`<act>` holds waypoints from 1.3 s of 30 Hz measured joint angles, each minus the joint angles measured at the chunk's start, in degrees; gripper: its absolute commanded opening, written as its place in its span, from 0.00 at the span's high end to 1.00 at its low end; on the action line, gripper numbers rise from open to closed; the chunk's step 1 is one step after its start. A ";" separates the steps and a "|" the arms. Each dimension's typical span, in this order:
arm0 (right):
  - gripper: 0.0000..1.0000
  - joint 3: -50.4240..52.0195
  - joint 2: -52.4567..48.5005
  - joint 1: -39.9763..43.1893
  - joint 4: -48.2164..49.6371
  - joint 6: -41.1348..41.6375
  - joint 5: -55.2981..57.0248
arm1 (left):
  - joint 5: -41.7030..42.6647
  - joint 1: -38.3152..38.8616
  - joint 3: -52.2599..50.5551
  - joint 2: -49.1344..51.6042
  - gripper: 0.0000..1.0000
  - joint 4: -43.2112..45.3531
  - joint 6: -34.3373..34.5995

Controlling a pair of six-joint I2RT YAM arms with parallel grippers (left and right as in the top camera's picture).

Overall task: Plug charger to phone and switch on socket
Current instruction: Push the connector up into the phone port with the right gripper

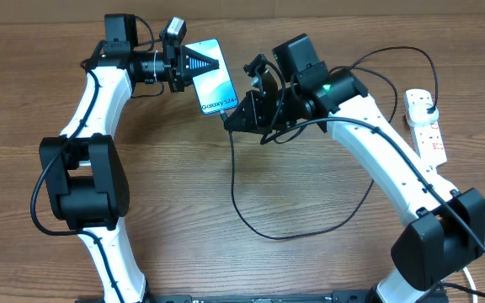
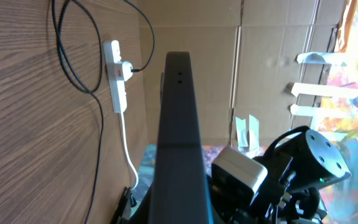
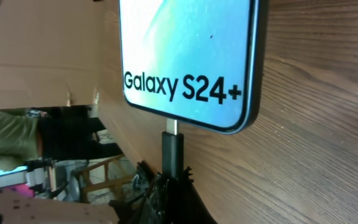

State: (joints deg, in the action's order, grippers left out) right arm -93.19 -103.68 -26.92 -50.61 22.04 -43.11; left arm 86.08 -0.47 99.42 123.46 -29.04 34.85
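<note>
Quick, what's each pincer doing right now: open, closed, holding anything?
Left pincer: closed, holding the phone.
Right pincer: closed on the charger, just behind its connector at the phone's bottom port.

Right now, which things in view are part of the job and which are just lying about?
Job: slim blue-screened Galaxy phone; thin black charger cable; short white power strip with red switches.
Not job: brown cardboard wall; wooden table.

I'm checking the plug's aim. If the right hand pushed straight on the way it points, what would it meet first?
The bottom edge of the phone: the charger tip in the right hand sits at its port, metal showing, likely not fully in.
</note>
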 measured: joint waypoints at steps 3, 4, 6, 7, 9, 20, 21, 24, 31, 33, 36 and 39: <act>0.96 0.00 0.00 0.59 0.48 -0.17 -0.44 | -0.24 0.02 0.00 0.00 0.96 -0.04 0.02; 0.96 0.00 0.00 0.70 0.52 -0.24 -0.50 | -0.22 0.02 0.02 0.00 0.96 0.00 0.00; 0.96 0.00 -0.11 0.74 0.57 -0.26 -0.61 | -0.24 0.02 0.02 0.00 0.96 -0.02 0.22; 0.96 0.00 -0.15 0.74 0.52 -0.26 -0.63 | -0.31 0.00 0.02 0.00 0.96 -0.02 0.35; 0.96 0.00 -0.44 0.74 0.57 -0.37 -0.81 | -0.48 0.00 0.02 0.00 0.96 0.00 0.74; 0.96 0.00 -0.98 0.76 1.11 -0.90 -1.05 | -1.31 -0.02 0.02 0.22 0.96 0.15 5.35; 0.96 0.02 -0.98 0.74 1.22 -0.90 -1.07 | -1.33 -0.02 0.02 0.22 0.96 0.15 5.55; 0.96 0.00 -0.98 0.74 1.53 -0.85 -1.05 | -1.57 -0.02 0.02 0.22 0.96 0.17 5.97; 0.96 0.00 -0.98 0.76 1.77 -0.63 -1.03 | -1.70 -0.04 0.02 0.22 0.96 0.20 5.86; 0.96 0.02 -1.01 0.74 1.95 -0.31 -1.03 | -1.73 -0.04 0.02 0.22 0.96 0.20 5.55; 0.96 0.02 -1.07 0.72 2.16 0.11 -1.05 | -1.75 -0.04 0.02 0.22 0.96 0.31 5.46; 0.96 0.04 -1.09 0.74 2.23 0.26 -1.05 | -1.77 -0.04 0.02 0.22 0.96 0.35 5.14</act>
State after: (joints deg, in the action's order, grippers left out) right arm -93.14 -104.77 -26.17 -48.38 22.31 -44.16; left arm 84.31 -0.51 99.44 123.68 -28.69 39.99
